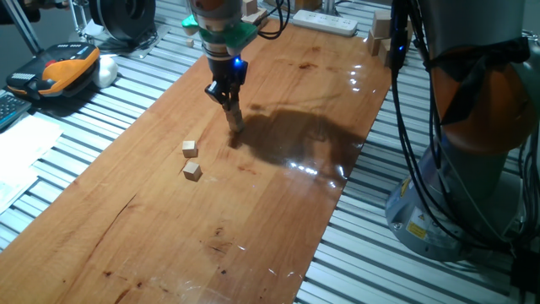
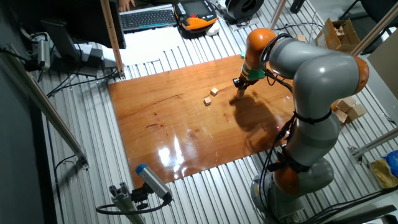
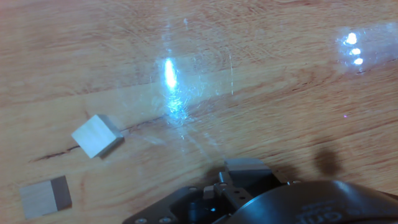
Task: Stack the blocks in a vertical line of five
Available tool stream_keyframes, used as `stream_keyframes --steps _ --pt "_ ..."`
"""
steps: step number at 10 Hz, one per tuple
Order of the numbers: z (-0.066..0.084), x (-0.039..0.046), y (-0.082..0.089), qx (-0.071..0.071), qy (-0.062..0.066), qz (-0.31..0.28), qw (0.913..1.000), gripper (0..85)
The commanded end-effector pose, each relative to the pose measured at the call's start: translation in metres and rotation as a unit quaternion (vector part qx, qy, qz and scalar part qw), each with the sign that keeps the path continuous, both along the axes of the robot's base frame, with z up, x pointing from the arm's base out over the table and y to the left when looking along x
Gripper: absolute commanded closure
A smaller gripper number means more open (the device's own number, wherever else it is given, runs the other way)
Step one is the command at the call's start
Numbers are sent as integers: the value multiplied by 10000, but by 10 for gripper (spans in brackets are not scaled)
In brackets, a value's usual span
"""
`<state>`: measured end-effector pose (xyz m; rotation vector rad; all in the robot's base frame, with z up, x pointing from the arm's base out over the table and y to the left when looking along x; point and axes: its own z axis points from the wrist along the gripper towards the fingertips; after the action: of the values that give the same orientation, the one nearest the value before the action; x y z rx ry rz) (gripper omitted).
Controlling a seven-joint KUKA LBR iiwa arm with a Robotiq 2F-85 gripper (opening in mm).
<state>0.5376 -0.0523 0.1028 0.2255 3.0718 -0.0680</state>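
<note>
Two tiny tan wooden blocks point(image 1: 189, 148) point(image 1: 192, 171) lie apart on the wooden board, left of and nearer than my gripper. They also show in the other fixed view point(image 2: 214, 91) point(image 2: 207, 101) and at the lower left of the hand view point(image 3: 96, 135) point(image 3: 45, 197). My gripper point(image 1: 235, 127) points straight down with its tips some way above the board; it also shows in the other fixed view point(image 2: 239, 91). The fingers stand close together. Something tan shows at the tips, but I cannot tell whether it is a block. No other tiny blocks are visible on the board.
The wooden board point(image 1: 253, 211) lies on a slatted metal table. A white power strip point(image 1: 325, 21) and larger pale wooden blocks point(image 1: 381, 29) sit at the far end. An orange and black device point(image 1: 63, 67) lies at the left. The arm's base point(image 1: 472, 169) stands at the right.
</note>
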Motion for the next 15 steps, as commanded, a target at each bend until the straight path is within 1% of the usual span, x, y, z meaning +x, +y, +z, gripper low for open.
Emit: stream_keyframes --steps 1,11,15 --pt "-2 -1 -2 0 0 0 10000 850" --pt "-11 1 -21 18 13 -60 10000 850" --pt "-21 -1 -26 -13 13 -47 10000 850"
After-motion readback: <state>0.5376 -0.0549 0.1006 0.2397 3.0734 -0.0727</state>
